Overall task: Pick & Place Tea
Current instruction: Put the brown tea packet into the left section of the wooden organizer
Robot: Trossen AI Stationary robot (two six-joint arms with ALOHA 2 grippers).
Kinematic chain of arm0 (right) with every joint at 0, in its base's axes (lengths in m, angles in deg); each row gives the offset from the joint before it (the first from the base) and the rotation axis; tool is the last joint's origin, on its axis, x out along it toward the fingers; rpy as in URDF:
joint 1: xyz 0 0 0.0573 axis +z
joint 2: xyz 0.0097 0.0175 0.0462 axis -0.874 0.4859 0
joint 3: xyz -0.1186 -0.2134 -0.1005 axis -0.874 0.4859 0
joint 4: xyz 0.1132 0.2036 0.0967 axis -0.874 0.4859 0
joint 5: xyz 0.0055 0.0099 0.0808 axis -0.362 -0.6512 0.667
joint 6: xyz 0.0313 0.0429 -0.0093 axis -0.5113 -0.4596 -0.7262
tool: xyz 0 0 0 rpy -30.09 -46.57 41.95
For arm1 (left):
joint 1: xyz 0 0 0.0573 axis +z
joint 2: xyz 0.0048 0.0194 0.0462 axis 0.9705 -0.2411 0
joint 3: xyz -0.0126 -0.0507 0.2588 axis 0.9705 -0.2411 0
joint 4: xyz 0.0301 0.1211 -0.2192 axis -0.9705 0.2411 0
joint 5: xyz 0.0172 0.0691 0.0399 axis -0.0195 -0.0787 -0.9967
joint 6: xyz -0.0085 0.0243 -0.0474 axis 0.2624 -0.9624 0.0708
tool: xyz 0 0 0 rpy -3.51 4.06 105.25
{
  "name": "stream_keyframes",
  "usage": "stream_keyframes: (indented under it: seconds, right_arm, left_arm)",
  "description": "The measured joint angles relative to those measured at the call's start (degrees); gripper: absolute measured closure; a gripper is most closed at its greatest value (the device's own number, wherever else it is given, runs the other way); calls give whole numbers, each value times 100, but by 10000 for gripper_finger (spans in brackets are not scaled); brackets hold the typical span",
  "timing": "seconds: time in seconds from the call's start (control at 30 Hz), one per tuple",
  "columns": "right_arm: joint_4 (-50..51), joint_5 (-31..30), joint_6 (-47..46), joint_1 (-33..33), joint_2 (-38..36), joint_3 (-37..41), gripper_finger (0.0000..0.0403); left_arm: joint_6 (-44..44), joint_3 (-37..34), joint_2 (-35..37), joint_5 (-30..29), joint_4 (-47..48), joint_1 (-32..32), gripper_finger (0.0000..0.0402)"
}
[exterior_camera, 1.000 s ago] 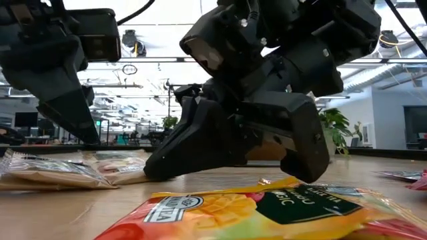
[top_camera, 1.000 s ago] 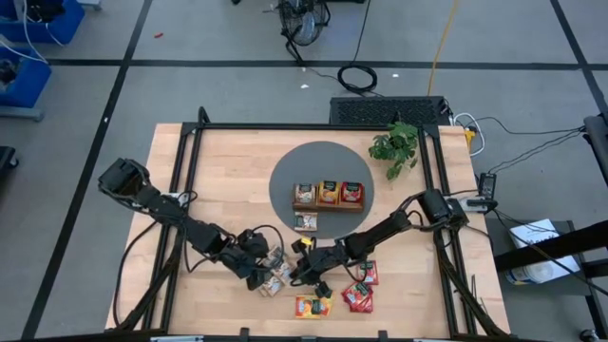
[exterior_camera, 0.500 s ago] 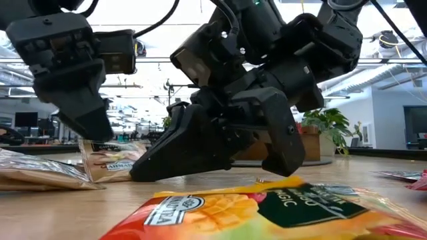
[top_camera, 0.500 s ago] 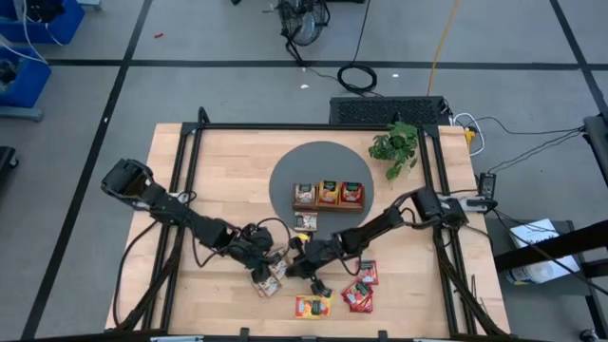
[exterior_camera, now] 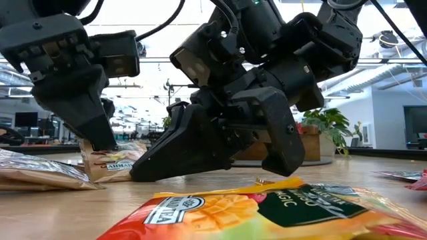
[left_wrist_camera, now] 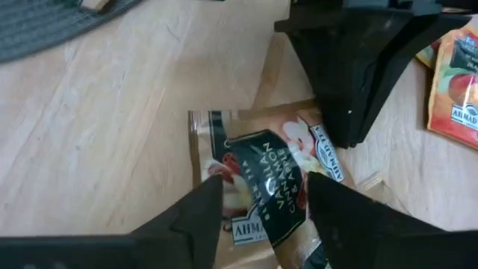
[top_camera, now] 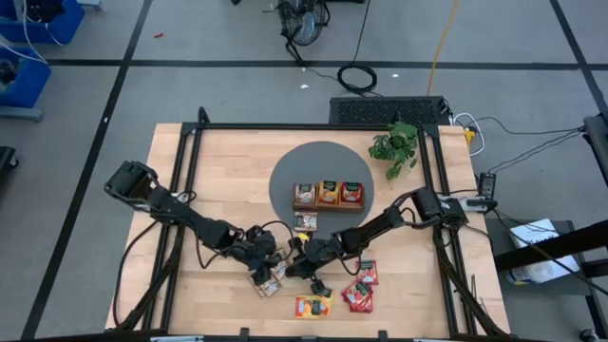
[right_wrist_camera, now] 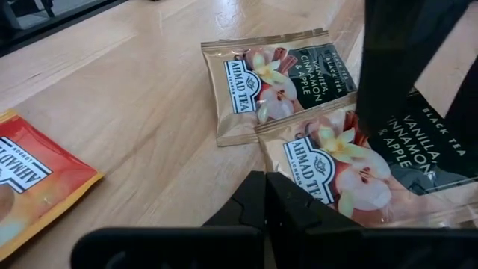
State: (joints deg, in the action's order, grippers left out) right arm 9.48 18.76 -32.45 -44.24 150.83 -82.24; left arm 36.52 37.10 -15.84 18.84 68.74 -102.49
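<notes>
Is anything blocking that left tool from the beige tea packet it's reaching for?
Nothing visible: the left tool already straddles the beige vanilla-cinnamon sachet. The shut right tool rests close beside it, not between.

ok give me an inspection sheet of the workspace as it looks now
surface: wooden table, grey round mat at centre.
job's things: tea sachets loose at the front; beige ones by the tools; wooden tray holds three kinds.
clutter: leafy plant.
grippers: left tool straddles a beige sachet, fingers apart; right tool shut, beside it.
cables: floor cables behind the table.
surroundings: open hall, nobody seen.
</notes>
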Motion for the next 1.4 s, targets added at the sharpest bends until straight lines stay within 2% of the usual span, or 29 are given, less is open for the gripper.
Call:
stream_keyframes:
  seconds: [0.27,0.3,0.47,0.63,0.77,0.87,0.93,1.03,1.2,1.4]
  right_arm:
    - [-30,-124,95,-4,0,4,403]
    - [-74,-124,116,-4,0,4,403]
    - [-134,-148,125,45,-104,15,402]
    - [522,-341,387,263,-759,46,399]
    - [997,-1219,468,674,-1481,18,398]
    - [1285,-2057,461,1012,-1843,17,386]
    - [1432,-2571,445,1194,-2005,22,367]
    - [1420,-3011,258,1360,-2160,20,325]
    - [1429,-2982,-368,1266,-2184,17,245]
    - [1427,-2979,-769,887,-2188,17,182]
  left_arm:
    - [-387,2,-45,-20,-247,0,378]
    - [-455,9,-38,-22,-265,0,389]
    - [-748,384,-12,-26,171,-16,390]
    - [-1086,1105,-10,-279,1073,-161,393]
    - [-1184,1657,-10,-746,1783,-354,395]
    - [-1231,1866,-7,-1153,1882,-540,396]
    - [-1313,1909,-6,-1399,1890,-666,394]
    - [-1355,1910,-7,-1819,1902,-817,397]
    - [-1367,1910,-45,-2132,1757,-940,396]
    - [-1396,1910,-304,-1860,1679,-951,396]
